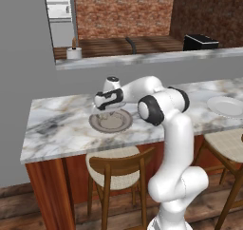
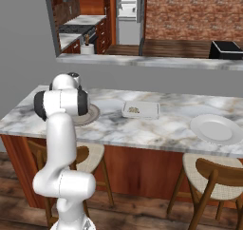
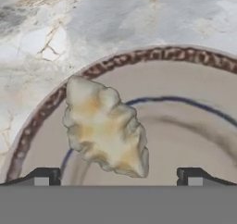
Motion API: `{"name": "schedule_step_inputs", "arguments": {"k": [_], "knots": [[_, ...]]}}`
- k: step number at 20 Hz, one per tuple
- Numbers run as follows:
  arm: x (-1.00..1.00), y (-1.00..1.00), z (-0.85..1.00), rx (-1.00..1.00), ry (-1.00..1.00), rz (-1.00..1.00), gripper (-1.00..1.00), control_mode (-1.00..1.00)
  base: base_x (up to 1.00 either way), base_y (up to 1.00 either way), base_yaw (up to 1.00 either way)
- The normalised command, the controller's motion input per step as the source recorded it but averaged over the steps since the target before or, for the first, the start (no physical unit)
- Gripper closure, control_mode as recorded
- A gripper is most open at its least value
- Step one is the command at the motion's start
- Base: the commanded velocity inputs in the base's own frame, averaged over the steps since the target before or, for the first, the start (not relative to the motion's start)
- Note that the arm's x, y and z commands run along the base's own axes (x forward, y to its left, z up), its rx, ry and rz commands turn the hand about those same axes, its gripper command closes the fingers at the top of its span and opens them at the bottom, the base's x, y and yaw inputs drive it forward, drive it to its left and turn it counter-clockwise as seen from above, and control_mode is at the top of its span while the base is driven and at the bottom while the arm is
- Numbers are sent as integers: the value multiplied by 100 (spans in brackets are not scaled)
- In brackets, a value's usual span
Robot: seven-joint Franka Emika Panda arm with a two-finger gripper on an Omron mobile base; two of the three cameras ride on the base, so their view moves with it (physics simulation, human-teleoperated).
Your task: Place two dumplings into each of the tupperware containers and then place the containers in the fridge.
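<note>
Left base view: the arm rose from the lower right and reached left over the marble counter (image 1: 57,129). The gripper (image 1: 103,111) hung directly above a round grey-brown plate (image 1: 124,124) that lay on the counter in front of a wooden stool (image 1: 116,169). Pale lumps on the plate, under the hand, were too small to tell apart. A second, white plate (image 1: 228,106) lay on the counter well off to the right. The fridge (image 1: 59,8) stood at the far back, upper left, beyond a raised ledge.

Right base view: the arm's shoulder and elbow stood in front of the brown plate (image 2: 92,116), so just its right edge showed. A shallow container (image 2: 140,110) lay on the counter just right of that plate, apart from it, with small tan pieces, apparently dumplings (image 2: 134,110), lying inside. The white plate (image 2: 216,129) lay further right, well apart from the container. The fridge (image 2: 127,10) showed at the top centre in the back room.

Hand view: the two finger tips (image 3: 44,177) stood wide apart at the lower edge, open and holding nothing. One crimped dumpling (image 3: 105,128) lay on the plate (image 3: 185,126) close to its patterned brown rim (image 3: 139,59), between the two tips but nearer the one at the left of this view. It touched neither tip.
</note>
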Motion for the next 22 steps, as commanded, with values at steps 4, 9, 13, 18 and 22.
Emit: {"name": "schedule_step_inputs", "arguments": {"k": [4, 9, 13, 18, 22], "knots": [[25, 8, -14, 0, -2, 0, -100, -100, 0, 0, 0], [25, 5, -1, 0, -1, 0, -100, -100, 0, 0, 0], [9, 7, -1, 0, 0, 0, -100, -100, 0, 0, 0], [0, 8, -3, 0, 0, 0, 100, -100, 0, 0, 0], [0, 0, 0, 0, 0, 0, 100, -100, 0, 0, 0]]}}
